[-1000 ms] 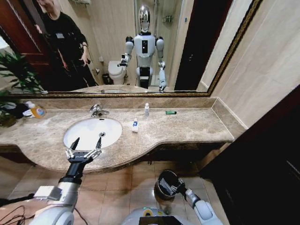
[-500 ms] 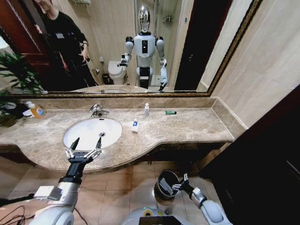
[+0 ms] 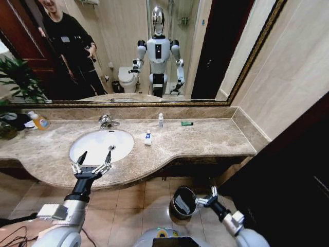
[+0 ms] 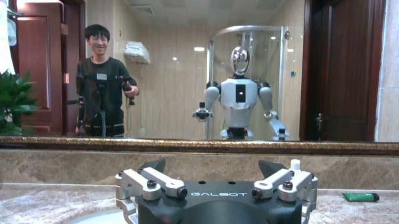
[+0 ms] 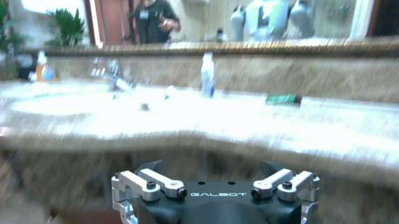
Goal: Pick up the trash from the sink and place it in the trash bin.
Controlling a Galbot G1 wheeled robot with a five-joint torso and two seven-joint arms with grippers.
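Beige marble counter (image 3: 205, 139) is carrying most of the litter: tiny white bottle (image 3: 161, 120) is standing by the back wall, tube (image 3: 148, 138) is lying just beside the sink (image 3: 87, 149) rim, green piece (image 3: 187, 123) is sitting farther right, well apart from the basin. We are seeing the basin itself looking bare, though small bits could be too small to tell.

We are holding our left gripper (image 3: 95, 157) over the sink's front edge, jaws spread wide and empty, fingers pointing toward the tap (image 3: 105, 121); we judge that pose is just the left arm idling. In the left wrist view the left gripper (image 4: 218, 173) is facing the mirror, with the green piece (image 4: 360, 197) off to one side.

Our right gripper (image 3: 209, 197) is rising fast to about counter height, up from the bin (image 3: 181, 201) on the floor tiles, jaws open with nothing between them; we judge it was down there because the bin is the drop point. In the right wrist view the right gripper (image 5: 212, 173) is looking across the counter top, bottle (image 5: 207, 68) standing at the back.

Yellow bottle (image 3: 39, 121) at the far left is not trash.
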